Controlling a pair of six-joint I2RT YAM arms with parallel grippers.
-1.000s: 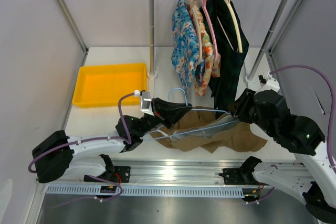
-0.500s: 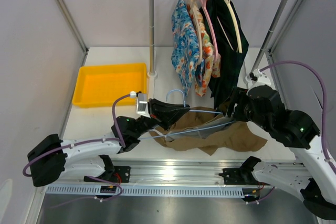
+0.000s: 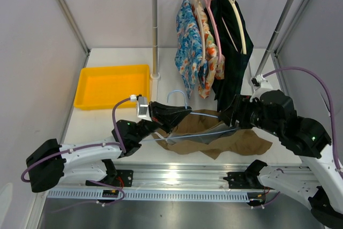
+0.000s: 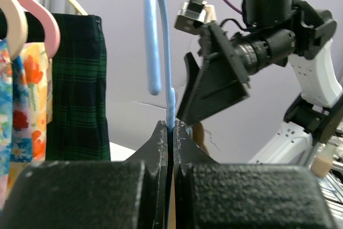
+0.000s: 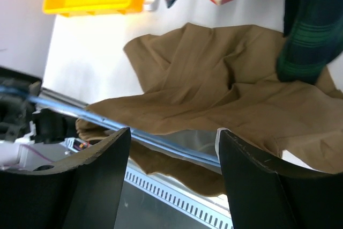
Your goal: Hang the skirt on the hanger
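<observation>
One hanger point(image 4: 153, 36), hook upward, bar crosswise, clamped in left pincer point(image 4: 170, 127); right pincer point(image 5: 172, 132) spread apart.

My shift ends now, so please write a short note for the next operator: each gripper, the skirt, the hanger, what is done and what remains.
Left gripper: shut on the hanger, at the neck below its hook.
Right gripper: open, one finger on each side of the hanger's bar and the skirt, gripping nothing.
Skirt: crumpled on the table. The bar runs across it; whether any fabric lies over the bar is unclear.
Done: hanger is in hand.
Left: get the skirt onto the hanger.
</observation>
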